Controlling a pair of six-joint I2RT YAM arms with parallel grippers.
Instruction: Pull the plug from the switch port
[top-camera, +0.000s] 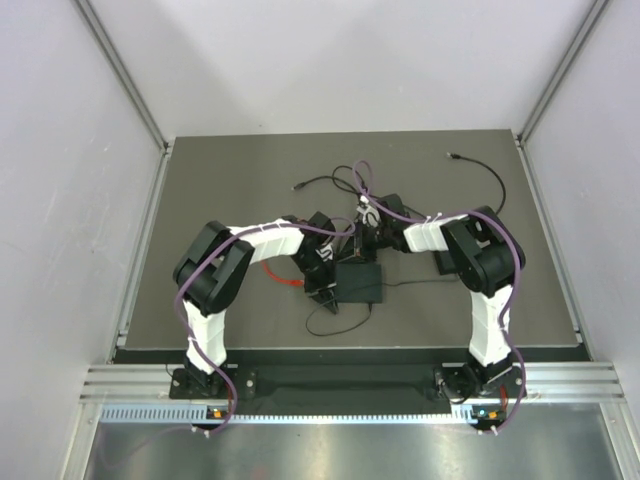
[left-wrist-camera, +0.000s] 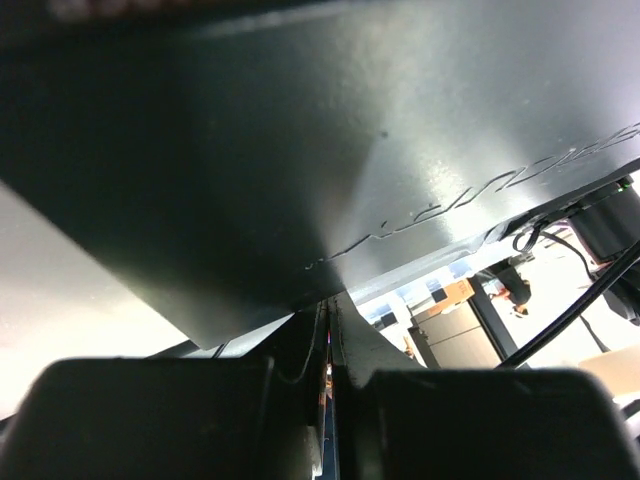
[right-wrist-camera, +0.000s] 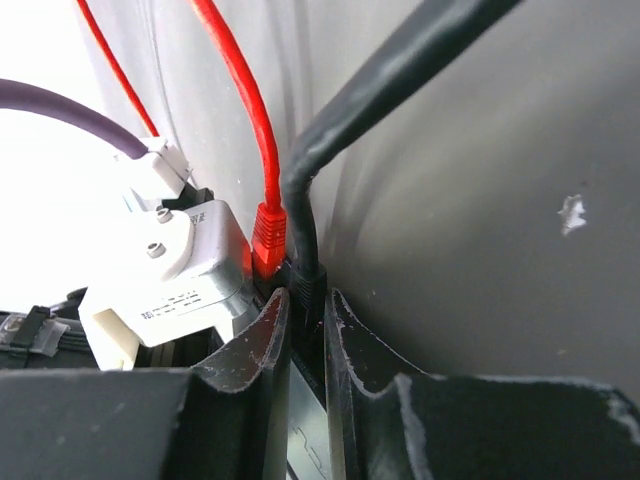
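Top view: the flat dark grey rectangular switch (top-camera: 358, 283) lies mid-table between the arms.

Left wrist view: the left gripper (left-wrist-camera: 324, 378) is shut beside its edge.

Right wrist view: the right gripper (right-wrist-camera: 305, 312) pinches the black moulded plug (right-wrist-camera: 304, 282), beside the red plug (right-wrist-camera: 268, 235). Hold the rigid plug body, not the pliant cord. The box is probably light, so brace it.

White walls (top-camera: 60, 200), even bright light.
They close in left, back and right (aluminium posts (top-camera: 125, 75) in the far corners) around a dark grey table (top-camera: 230, 170); a shiny metal sheet (top-camera: 340, 450) lies nearest.
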